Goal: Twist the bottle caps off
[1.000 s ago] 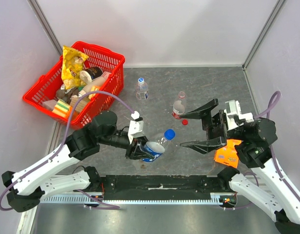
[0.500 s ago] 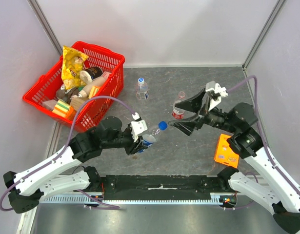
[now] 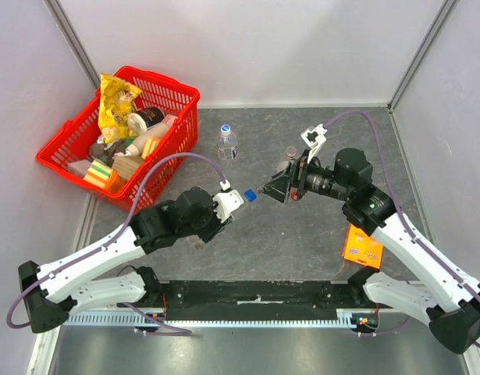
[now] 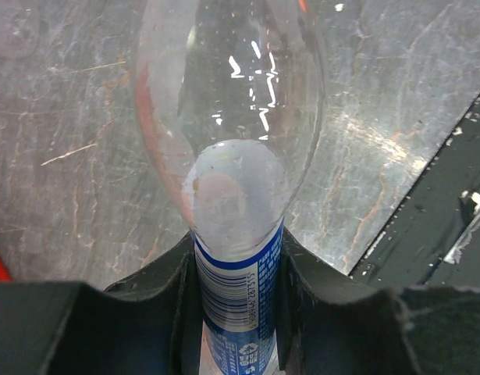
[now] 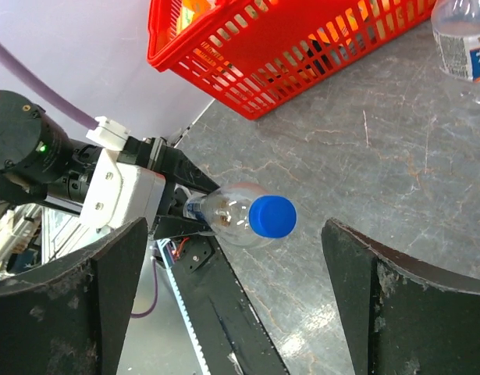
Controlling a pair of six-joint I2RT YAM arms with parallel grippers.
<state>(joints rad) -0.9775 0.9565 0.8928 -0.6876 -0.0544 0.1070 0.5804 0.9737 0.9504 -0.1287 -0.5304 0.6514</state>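
Observation:
My left gripper is shut on the blue-labelled bottle, gripping it at the label and holding it off the table. The neck points toward the right arm. Its blue cap is on. My right gripper is open, just right of that cap and facing it; the cap lies just beyond the tips of the wide-spread fingers without touching them. A pale-labelled bottle with a white and blue cap stands further back. The red-labelled bottle stands uncapped, partly hidden behind my right gripper.
A red basket full of snacks sits at the back left. An orange packet lies near the right arm's base. Grey walls close the table on three sides, and a black rail runs along the near edge.
The left arm has lowered the blue-labelled bottle and kept its neck pointing toward the right. The right gripper, still open, has travelled left from the table's right side up to the blue cap.

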